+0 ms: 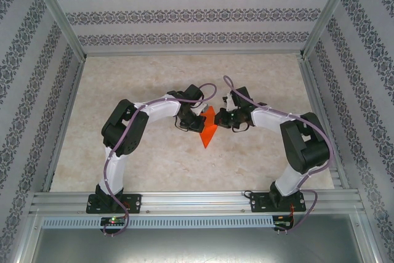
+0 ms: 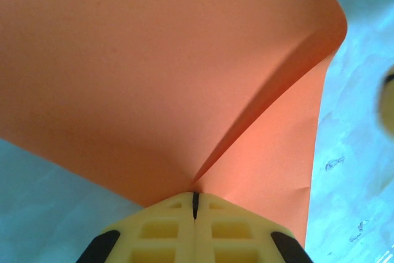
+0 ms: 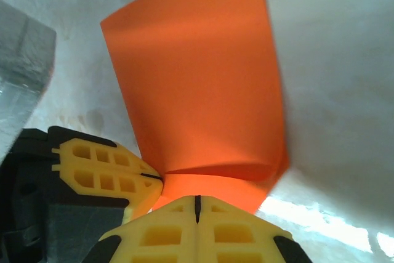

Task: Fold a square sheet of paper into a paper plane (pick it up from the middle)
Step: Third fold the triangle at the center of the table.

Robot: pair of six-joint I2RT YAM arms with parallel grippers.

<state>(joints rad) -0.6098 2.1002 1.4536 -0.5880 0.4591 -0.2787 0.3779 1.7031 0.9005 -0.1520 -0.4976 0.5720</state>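
The square sheet of paper (image 1: 208, 129) is bright orange and folded into a triangle whose tip points toward the near edge, held up at mid-table between both arms. My left gripper (image 1: 196, 121) is shut on its left side. In the left wrist view the yellow jaws (image 2: 195, 200) pinch the sheet (image 2: 154, 72) where a crease runs into them. My right gripper (image 1: 225, 119) is shut on the right side. Its jaws (image 3: 197, 201) clamp the lower flap of the sheet (image 3: 197, 84), and the left gripper's fingers (image 3: 104, 165) touch the paper beside them.
The beige table (image 1: 123, 90) is boxed in by patterned walls and an aluminium frame, with a rail (image 1: 197, 201) along the near edge where the arm bases sit. A blurred grey block (image 3: 21, 60) is at the upper left of the right wrist view.
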